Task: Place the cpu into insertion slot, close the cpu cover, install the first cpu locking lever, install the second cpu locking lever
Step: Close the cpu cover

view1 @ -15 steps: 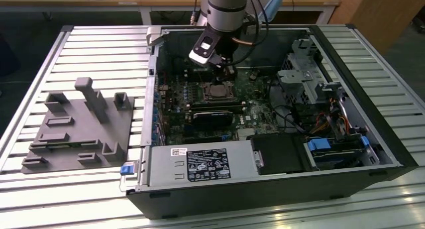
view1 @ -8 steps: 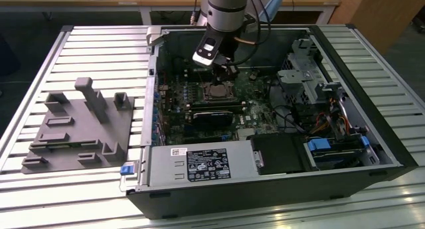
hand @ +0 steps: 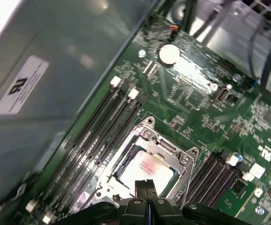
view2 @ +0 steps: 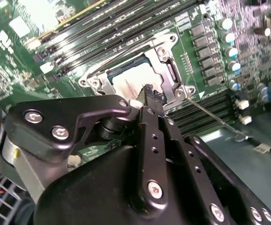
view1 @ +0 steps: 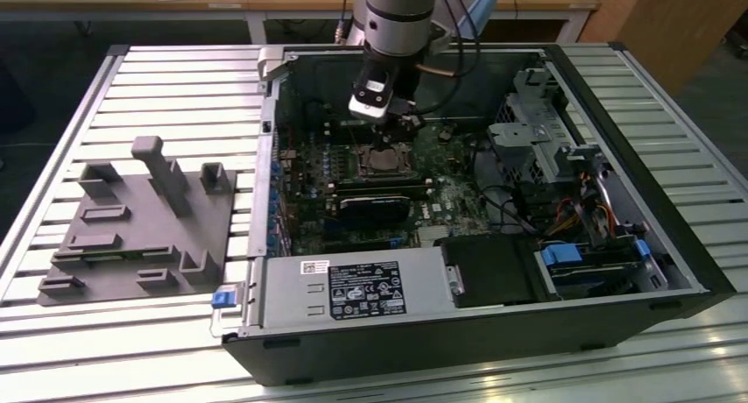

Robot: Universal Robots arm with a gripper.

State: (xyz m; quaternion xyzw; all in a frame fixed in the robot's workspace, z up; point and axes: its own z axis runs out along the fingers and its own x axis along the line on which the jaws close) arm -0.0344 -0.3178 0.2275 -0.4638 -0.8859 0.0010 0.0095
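my gripper (hand: 145, 185) pinched fully together on nothing, tip just above edge of cpu cover (hand: 183, 162), cpu (hand: 149, 169) lying inside its window

cpu (view2: 128, 82): you lose its near edge behind the gripper (view2: 148, 90) in both wrist views.
cpu cover (hand: 170, 149): one corner hidden by the same gripper.
insertion slot (view1: 366, 162) (exterior view): too small for you to tell what sits in it.
worktop (view1: 175, 79): cut off at the exterior view's right.
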